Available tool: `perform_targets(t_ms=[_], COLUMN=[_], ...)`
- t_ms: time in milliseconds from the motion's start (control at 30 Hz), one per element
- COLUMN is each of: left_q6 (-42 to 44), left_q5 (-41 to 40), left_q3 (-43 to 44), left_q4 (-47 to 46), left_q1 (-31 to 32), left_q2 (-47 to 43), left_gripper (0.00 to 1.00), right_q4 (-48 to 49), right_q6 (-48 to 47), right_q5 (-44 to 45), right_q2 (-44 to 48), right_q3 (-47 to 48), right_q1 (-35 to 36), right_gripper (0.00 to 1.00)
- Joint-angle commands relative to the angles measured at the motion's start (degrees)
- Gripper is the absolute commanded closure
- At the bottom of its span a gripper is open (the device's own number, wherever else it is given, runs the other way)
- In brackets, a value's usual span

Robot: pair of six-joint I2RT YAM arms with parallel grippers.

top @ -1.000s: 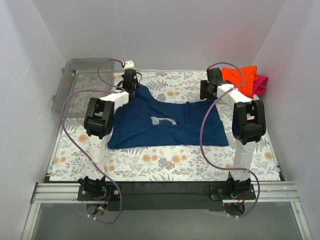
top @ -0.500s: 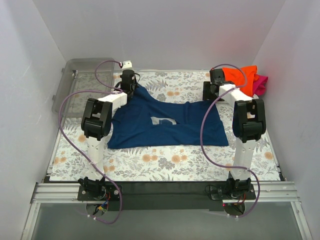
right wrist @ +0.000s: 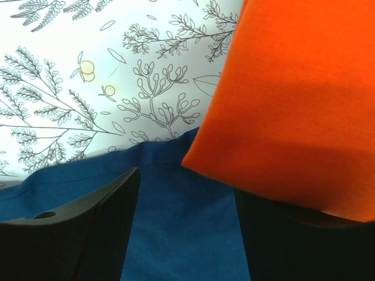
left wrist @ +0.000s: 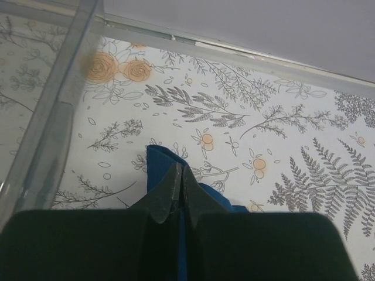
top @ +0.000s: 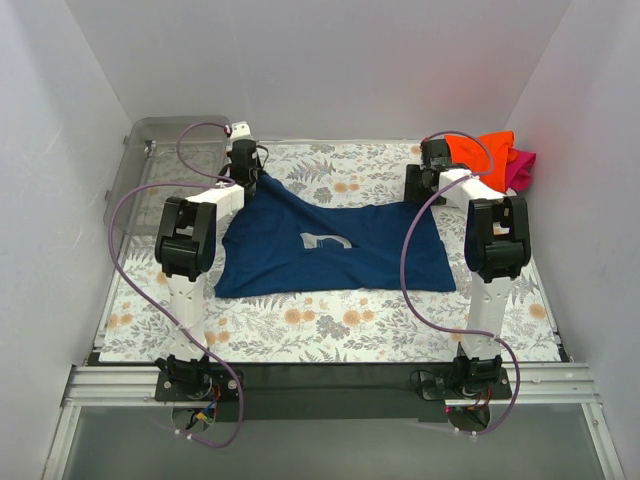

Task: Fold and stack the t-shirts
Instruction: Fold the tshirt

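Left gripper (left wrist: 179, 174) shifted back-left, clamped on navy t-shirt (top: 330, 255), right gripper (right wrist: 187, 234) apart beside orange t-shirt (right wrist: 293, 99)

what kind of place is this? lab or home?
Probably a lab test cell: plain white enclosure walls, an aluminium base rail, a navy blue t-shirt on a floral-print table cover.

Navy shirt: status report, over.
Left claw shut on navy shirt corner. Right claw open above its far right edge. Orange shirt crowds right claw.

A navy shirt (top: 345, 265), orange shirt (top: 482, 150), magenta shirt (top: 523, 166), white fern-and-flower tablecloth (top: 340, 322).
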State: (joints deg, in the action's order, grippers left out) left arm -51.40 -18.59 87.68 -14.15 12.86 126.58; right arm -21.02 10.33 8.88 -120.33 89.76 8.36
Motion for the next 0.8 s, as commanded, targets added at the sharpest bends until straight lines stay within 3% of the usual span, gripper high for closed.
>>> perform_targets(t_ms=[0, 767], left_q6=[0.2, 0.2], left_q5=[-1.4, -0.6], left_q3=[-0.1, -0.1], left_q4=[-1.3, -1.3], left_q1=[-0.7, -1.3], left_q2=[-6.1, -6.1], left_gripper=[1.00, 1.00], right_q4=[2.1, 2.3], right_q6=[0.6, 1.0], right_q5=[-1.7, 5.3], right_q2=[0.3, -5.4], right_q3=[2.0, 6.8], right_q1=[-0.1, -0.1], right_gripper=[0.42, 0.46])
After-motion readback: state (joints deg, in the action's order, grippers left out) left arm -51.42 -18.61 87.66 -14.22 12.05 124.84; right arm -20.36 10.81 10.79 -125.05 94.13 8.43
